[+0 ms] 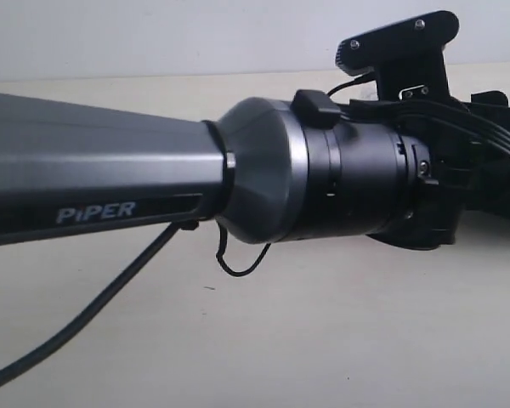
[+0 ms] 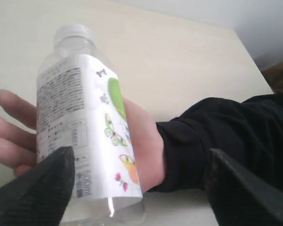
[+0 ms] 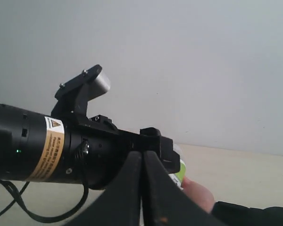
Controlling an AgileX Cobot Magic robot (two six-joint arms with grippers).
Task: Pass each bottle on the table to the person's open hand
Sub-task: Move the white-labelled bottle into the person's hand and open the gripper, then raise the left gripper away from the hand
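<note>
A clear bottle (image 2: 85,132) with a white-and-green butterfly label lies across the person's open hand (image 2: 146,146) in the left wrist view. My left gripper (image 2: 139,153) is open around its base. One finger is beside the label and the other stands far off over the black sleeve (image 2: 236,136). In the right wrist view a green strip of that bottle (image 3: 180,170) and a fingertip (image 3: 198,195) peek out behind my left gripper; my right gripper (image 3: 142,153) is shut with nothing in it. The other bottles are out of view.
My left arm (image 1: 110,170) crosses the whole exterior view, hiding the hand and bottle there, with its cable (image 1: 85,314) trailing over the beige table (image 1: 323,340). A pale wall (image 3: 179,56) rises behind the table.
</note>
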